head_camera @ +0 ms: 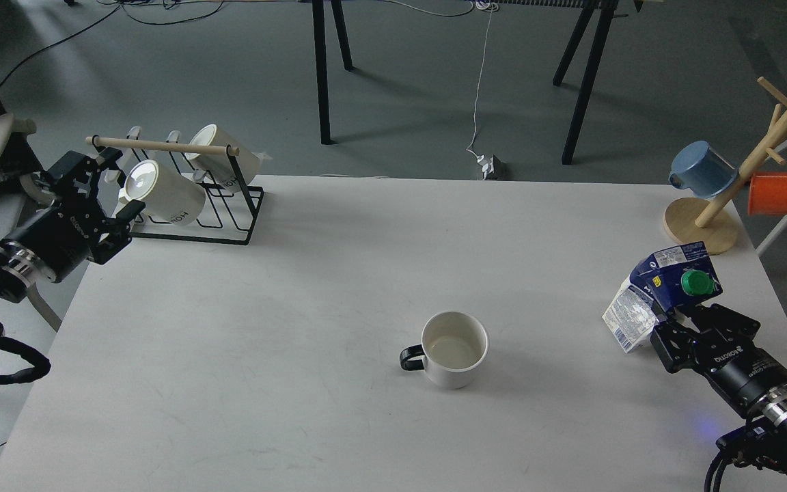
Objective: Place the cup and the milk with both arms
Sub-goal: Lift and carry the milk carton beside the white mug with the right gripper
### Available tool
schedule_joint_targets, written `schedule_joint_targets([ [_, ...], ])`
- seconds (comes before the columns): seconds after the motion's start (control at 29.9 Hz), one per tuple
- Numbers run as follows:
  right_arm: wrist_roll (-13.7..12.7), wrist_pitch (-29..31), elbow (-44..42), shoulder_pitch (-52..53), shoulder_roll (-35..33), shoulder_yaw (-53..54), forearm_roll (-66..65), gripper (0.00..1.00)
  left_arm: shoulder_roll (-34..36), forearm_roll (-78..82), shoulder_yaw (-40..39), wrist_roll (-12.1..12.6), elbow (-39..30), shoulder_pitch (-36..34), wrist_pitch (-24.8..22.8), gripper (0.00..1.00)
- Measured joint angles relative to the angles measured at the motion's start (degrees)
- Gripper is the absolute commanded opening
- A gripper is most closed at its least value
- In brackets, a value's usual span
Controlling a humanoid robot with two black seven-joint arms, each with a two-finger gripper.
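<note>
Milk [660, 294] sits tilted in the clamped right gripper [673, 321] — level it, then lower near the cup [453, 348]; left gripper [103, 198], fingers apart, stays clear.

From my seat the table [229, 355] reads matt white and faintly scuffed; the cup [453, 348] looks glazed, smooth ceramic. The milk [660, 290] is printed carton with a green plastic cap — the mug tree [742, 178] is bare pale wood.
</note>
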Motion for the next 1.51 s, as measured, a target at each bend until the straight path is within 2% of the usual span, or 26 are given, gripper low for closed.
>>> schedule_joint_targets([
  [0.33, -0.09, 0.0, 7.26, 1.39, -2.35, -1.68, -4.55, 0.33, 0.0, 0.0, 0.03, 0.0, 0.0, 0.0, 0.0, 0.99],
  [0.57, -0.23, 0.0, 8.09, 0.8, 1.36, -6.58, -6.21, 0.34, 0.05, 0.0, 0.03, 0.0, 0.0, 0.0, 0.0, 0.99],
  [0.77, -1.24, 0.0, 8.35, 0.75, 4.89, -7.28, -7.9, 0.34, 0.25, 0.0, 0.03, 0.0, 0.0, 0.0, 0.0, 0.99],
  [1.17, -1.32, 0.0, 7.95, 1.22, 10.66, -7.58, -13.4, 0.34, 0.58, 0.0, 0.03, 0.0, 0.0, 0.78, 0.0, 0.99],
  [1.44, -1.31, 0.0, 7.84, 1.12, 12.18, -7.59, -15.5, 0.39, 0.58, 0.05, 0.03, 0.0, 0.0, 0.88, 0.0, 0.99],
  [1.51, -1.31, 0.0, 7.84, 0.94, 12.05, -7.51, -15.54, 0.44, 0.5, 0.05, 0.03, 0.0, 0.0, 0.88, 0.0, 0.99],
])
